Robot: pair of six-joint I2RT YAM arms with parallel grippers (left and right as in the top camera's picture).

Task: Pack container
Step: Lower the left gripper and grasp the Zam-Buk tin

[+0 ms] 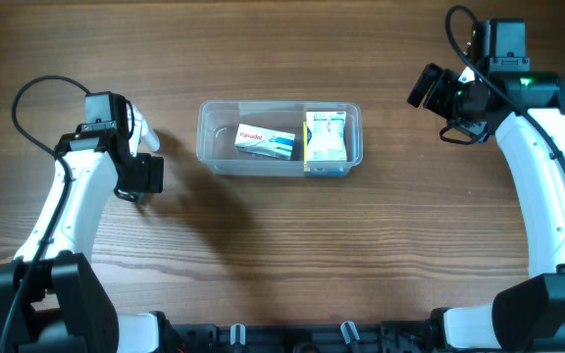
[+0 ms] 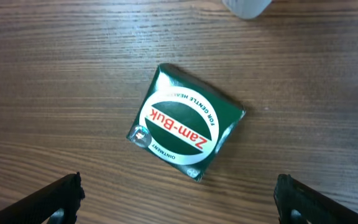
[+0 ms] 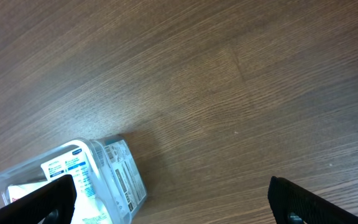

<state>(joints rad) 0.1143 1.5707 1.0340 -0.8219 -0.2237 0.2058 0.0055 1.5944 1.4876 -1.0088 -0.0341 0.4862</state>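
Note:
The container (image 1: pixel 212 147), a clear plastic tub, sits at the table's middle. A red-and-white Panadol box (image 1: pixel 265 142) lies inside it, with white-and-blue boxes (image 1: pixel 326 137) at its right end. A green Zam-Buk box (image 2: pixel 185 121) lies flat on the wood, just ahead of my open left gripper (image 2: pixel 179 208); the overhead view hides it under that gripper (image 1: pixel 140 176). My right gripper (image 1: pixel 437 96) hovers open, up and to the right of the container. In its wrist view the container's corner (image 3: pixel 128 180) lies beside the left finger (image 3: pixel 42 202), and nothing sits between the fingers.
A white rounded object (image 2: pixel 247 6) stands just beyond the Zam-Buk box, and it also shows beside the left arm (image 1: pixel 143 129). Bare wood surrounds the container on all sides.

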